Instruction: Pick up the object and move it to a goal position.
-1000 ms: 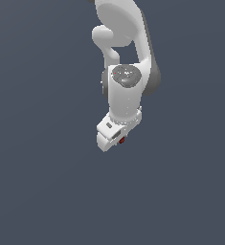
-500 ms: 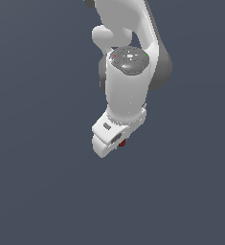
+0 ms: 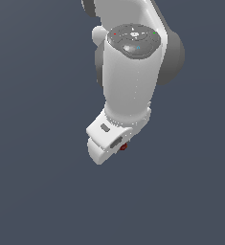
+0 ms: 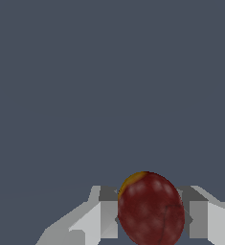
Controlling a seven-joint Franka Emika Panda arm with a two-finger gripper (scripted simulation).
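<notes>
One arm fills my exterior view, hanging down against a flat slate-grey background, with its grey round cap (image 3: 134, 39) near twelve o'clock and the white gripper (image 3: 115, 149) low in the middle, around six o'clock from that cap. From this side I see only a sliver of the object (image 3: 124, 147): a small dark red blob peeking out at the gripper's edge, on the three o'clock side of the white hand body.

On my wrist view the object (image 4: 151, 208) is plain, a dark red, mottled oval with a small orange-yellow patch on its upper edge. It sits between the two pale fingers (image 4: 106, 217), one touching each flank, so I read the gripper (image 4: 150, 215) as clenched on the object and holding it. Nothing but the flat grey background shows behind the object and fingers, and I cannot tell how far it lies beyond them
</notes>
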